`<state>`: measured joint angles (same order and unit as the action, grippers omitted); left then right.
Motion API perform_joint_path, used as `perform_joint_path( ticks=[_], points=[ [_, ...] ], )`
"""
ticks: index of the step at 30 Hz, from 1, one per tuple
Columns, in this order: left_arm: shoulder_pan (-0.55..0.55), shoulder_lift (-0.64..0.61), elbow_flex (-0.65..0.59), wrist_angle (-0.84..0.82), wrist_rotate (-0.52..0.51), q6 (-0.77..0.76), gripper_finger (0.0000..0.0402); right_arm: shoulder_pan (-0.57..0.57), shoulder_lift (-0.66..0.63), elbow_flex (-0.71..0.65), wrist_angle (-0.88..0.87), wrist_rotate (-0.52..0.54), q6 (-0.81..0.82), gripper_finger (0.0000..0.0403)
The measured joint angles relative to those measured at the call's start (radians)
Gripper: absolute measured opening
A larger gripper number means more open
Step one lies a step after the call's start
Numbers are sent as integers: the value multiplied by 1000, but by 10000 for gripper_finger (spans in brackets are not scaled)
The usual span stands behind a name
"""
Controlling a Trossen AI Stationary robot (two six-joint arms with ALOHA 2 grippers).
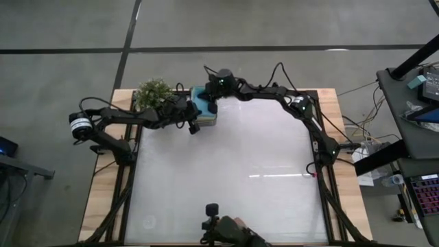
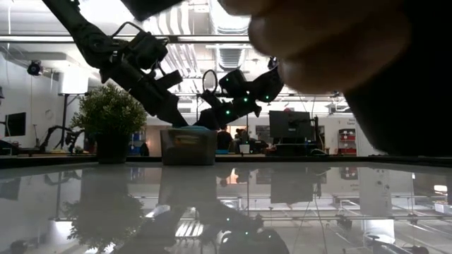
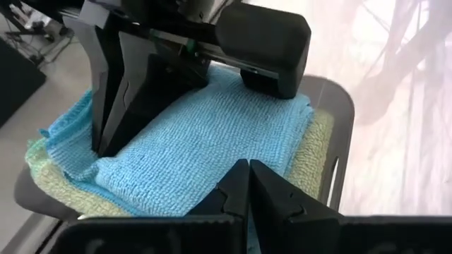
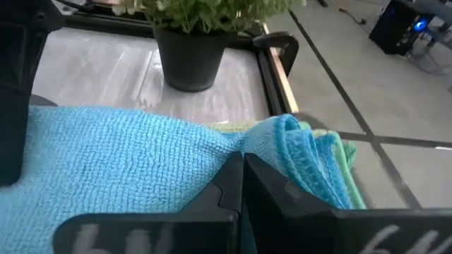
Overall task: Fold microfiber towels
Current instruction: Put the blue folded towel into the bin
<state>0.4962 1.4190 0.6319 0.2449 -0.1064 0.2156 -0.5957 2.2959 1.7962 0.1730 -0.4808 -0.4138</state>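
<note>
reaching for the stack: both arms meet at the far edge of the table [image 1: 226, 178], where the towels sit piled in a small dark grey box [image 1: 205, 121].
potted plant [image 1: 152, 94]: stands just left of the box, right by the left arm.
left gripper [image 1: 194, 127]: poised at the near-left side of the box, fingers pressed together and pinching nothing; from its wrist view the tips [image 3: 248, 185] point at the top cloth.
light blue towel [image 3: 205, 141]: lies on top of the pile, loosely folded, its edge rumpled.
sage green towel [image 3: 63, 187]: lies under the blue one, showing only at the rim of the box.
right gripper [image 1: 212, 104]: down on the far side of the pile, fingers closed on a raised fold of the light blue towel.
handling: soft, light, limp cloth with a grippy pile; likely to sag and drag its neighbours, so a pinch at a corner or free edge looks safest.
</note>
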Motion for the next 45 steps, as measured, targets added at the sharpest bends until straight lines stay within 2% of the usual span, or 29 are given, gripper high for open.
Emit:
perform_joint_path(
  ticks=[11,21,45],
  points=[
    [0,92,9,20,1,-31,0,0,14,0,-3,6,29,8],
    [0,77,6,10,1,-52,0,0,14,-1,-10,8,31,8],
    [-21,-101,1,-24,6,-47,0,-3,-107,-5,42,9,110,9]
  ],
)
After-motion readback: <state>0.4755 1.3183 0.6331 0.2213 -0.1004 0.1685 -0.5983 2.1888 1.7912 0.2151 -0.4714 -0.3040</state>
